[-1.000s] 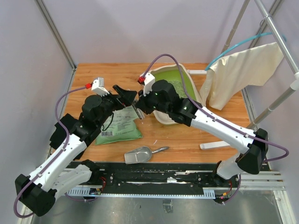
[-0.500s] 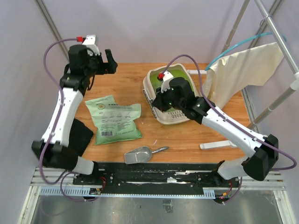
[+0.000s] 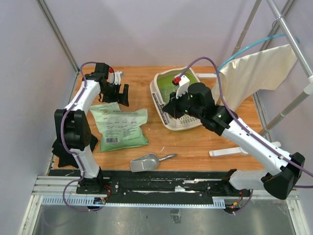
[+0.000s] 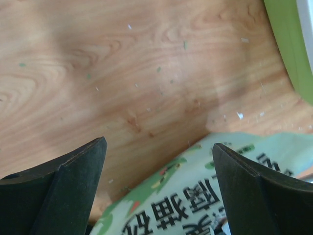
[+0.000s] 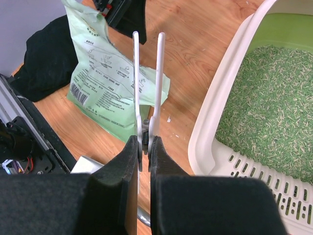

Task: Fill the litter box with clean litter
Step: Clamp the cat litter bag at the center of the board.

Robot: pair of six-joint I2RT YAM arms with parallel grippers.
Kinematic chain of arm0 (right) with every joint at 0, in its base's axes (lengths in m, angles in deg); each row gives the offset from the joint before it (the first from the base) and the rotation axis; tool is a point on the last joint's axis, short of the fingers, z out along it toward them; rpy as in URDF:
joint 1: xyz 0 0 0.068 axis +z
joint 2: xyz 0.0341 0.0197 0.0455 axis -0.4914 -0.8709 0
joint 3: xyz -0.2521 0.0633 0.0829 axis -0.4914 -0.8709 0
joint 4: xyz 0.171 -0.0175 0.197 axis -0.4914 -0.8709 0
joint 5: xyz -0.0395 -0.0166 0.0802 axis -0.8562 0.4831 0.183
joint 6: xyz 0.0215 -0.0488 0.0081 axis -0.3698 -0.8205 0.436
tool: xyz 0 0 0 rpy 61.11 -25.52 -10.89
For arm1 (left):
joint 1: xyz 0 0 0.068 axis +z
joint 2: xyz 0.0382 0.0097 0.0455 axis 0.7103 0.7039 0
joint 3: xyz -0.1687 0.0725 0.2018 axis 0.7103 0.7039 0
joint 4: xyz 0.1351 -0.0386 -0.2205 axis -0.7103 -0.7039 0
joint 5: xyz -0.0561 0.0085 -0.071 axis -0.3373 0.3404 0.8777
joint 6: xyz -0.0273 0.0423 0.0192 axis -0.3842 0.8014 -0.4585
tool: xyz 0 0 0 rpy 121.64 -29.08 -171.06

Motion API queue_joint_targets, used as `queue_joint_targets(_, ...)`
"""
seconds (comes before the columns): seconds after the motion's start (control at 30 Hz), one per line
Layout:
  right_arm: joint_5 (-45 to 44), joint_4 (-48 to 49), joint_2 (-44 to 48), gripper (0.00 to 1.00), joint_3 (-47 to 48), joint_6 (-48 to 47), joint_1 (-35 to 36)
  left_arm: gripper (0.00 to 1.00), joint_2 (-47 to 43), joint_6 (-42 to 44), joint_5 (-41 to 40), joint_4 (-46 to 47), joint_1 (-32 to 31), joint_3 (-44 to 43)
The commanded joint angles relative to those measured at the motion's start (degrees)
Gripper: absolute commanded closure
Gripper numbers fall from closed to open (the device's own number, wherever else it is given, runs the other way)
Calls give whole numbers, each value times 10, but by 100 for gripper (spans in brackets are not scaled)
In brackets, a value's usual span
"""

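**A:** Cream-white litter box (image 3: 171, 123), bright green inside, clean litter (image 5: 264, 98) speckled pale green!
**B:** And a light green bag (image 3: 120, 128) with dark print and barcode, silver scoop (image 3: 145, 162), thin white tool (image 5: 159, 73), orange-brown wood-grain table (image 3: 195, 144).

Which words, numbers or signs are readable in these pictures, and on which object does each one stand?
Bag: large Chinese characters in the left wrist view, tilted and cut off by the edge; not readable with certainty.
Bag: small print and a barcode; too small to read.
No other text shows.
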Motion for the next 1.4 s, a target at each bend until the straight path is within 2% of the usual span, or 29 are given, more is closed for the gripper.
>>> queue_joint_targets(0.0,7,-2,8,99,-8,-13,-2,7,-60,59,59,-42,4,46)
queue_joint_targets(0.27,25,3,-9,99,-4,-13,-3,7,-164,44,80,-10,4,162)
queue_joint_targets(0.57,40,2,-44,99,28,-30,-2,9,-203,18,31,42,4,265)
queue_joint_targets(0.7,42,1,-54,99,36,-34,-3,11,-218,15,61,59,4,260)
queue_joint_targets(0.87,40,1,-55,99,35,-33,-3,4,-248,-6,73,104,4,211)
queue_joint_targets(1.0,37,1,-52,99,33,-34,-3,2,-253,-38,40,149,6,154)
queue_joint_targets(1.27,34,1,-43,99,28,-31,-3,14,-137,-72,-3,161,4,107)
queue_joint_targets(1.37,32,1,-40,99,25,-29,-3,15,-103,-61,-52,150,-15,106)
